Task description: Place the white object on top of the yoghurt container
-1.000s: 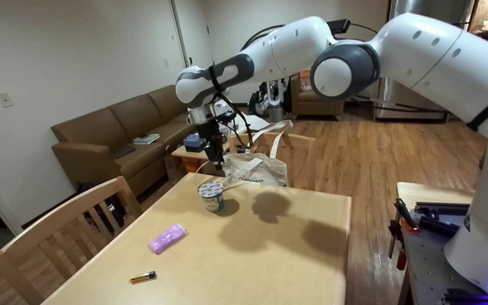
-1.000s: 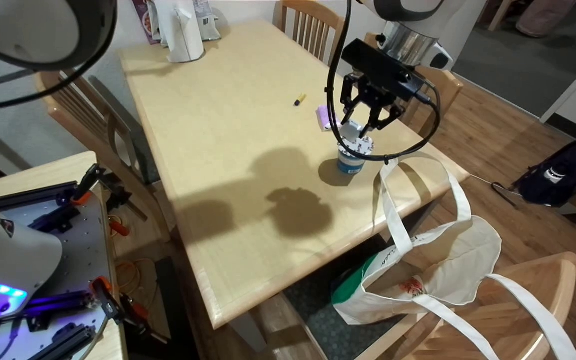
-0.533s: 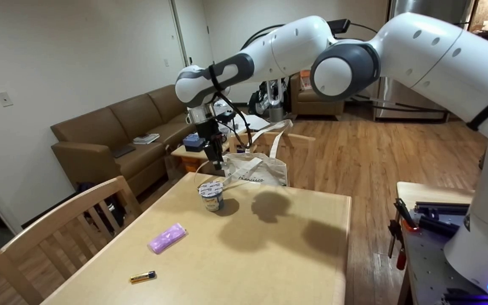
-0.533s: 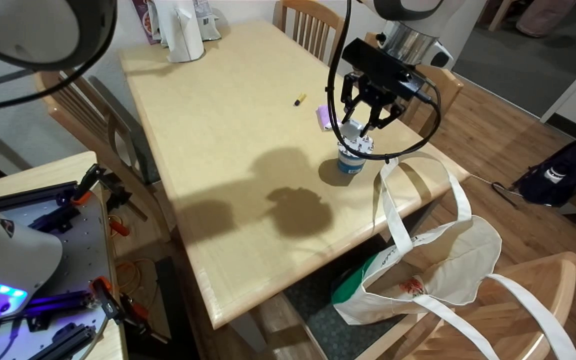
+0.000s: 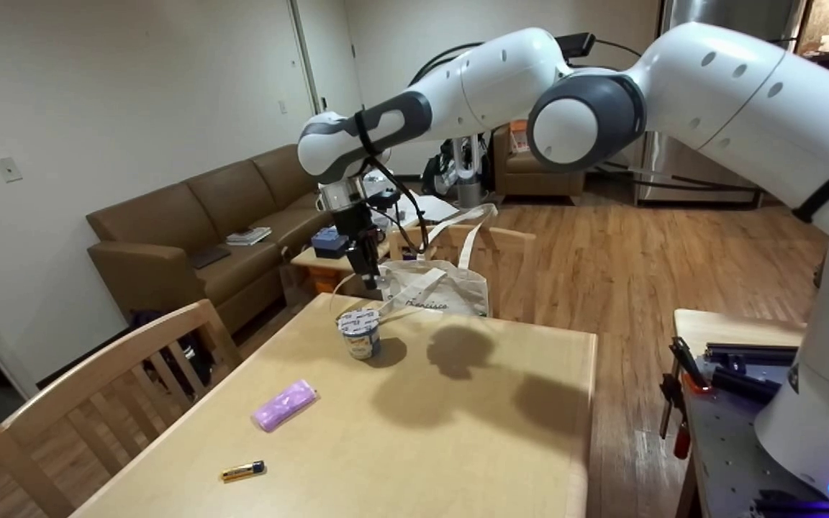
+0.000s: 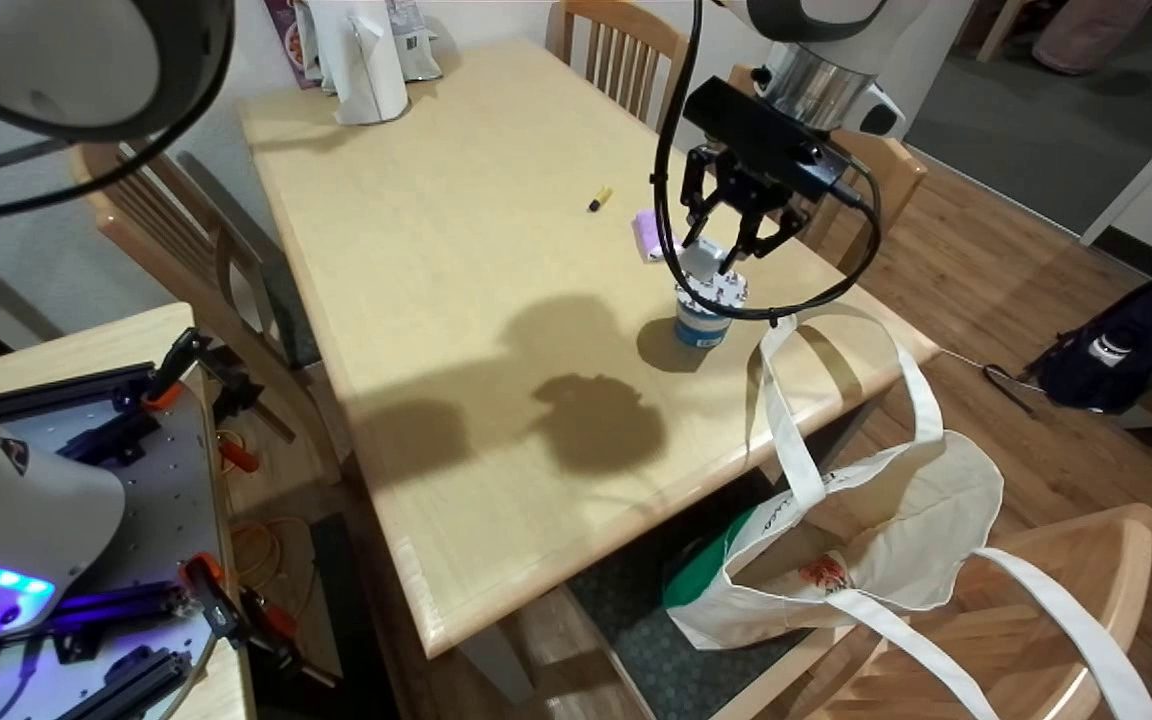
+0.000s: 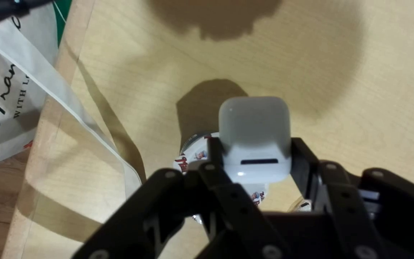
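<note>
White object (image 7: 254, 138) pinched in the gripper (image 7: 257, 155), unmoved just now above the yoghurt container (image 5: 360, 337); lowering seems next.

Beside the yoghurt container (image 6: 702, 326), toward the robot base (image 6: 31, 500), the desk (image 6: 466, 230) is leaving open passage; a tote bag strap (image 6: 791, 430) and a purple packet (image 6: 645, 238) are obstructing two other sides.

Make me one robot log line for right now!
gripper: holding white object aloft; yoghurt container: upright on table; placing: not yet done
</note>
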Robot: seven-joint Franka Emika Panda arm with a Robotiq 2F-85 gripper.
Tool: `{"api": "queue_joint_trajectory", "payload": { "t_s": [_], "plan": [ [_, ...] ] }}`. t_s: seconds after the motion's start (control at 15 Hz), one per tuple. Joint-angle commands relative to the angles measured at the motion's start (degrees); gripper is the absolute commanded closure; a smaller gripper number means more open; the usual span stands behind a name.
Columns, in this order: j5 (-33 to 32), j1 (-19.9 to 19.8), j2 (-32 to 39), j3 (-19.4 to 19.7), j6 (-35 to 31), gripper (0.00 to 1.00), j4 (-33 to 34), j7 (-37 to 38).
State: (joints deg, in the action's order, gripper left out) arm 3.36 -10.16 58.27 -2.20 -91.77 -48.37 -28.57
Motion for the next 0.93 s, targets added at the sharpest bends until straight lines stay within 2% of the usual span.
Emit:
{"api": "queue_joint_trajectory", "payload": {
  "t_s": [0.0,0.13,0.2,0.33,0.53,0.87],
  "plan": [
    [0.0,0.01,0.03,0.0,0.0,0.52,0.0,0.0],
    [0.0,0.01,0.07,0.01,0.0,0.52,0.0,0.0],
    [0.0,0.01,0.07,0.01,-0.01,0.77,0.0,0.0],
    [-0.37,1.15,0.8,-0.26,-1.51,0.77,0.41,-0.25],
    [-0.46,3.76,2.49,-0.83,0.16,0.77,3.6,0.37],
    [0.29,7.59,5.01,0.14,1.68,0.77,8.54,6.82]
  ]
}}
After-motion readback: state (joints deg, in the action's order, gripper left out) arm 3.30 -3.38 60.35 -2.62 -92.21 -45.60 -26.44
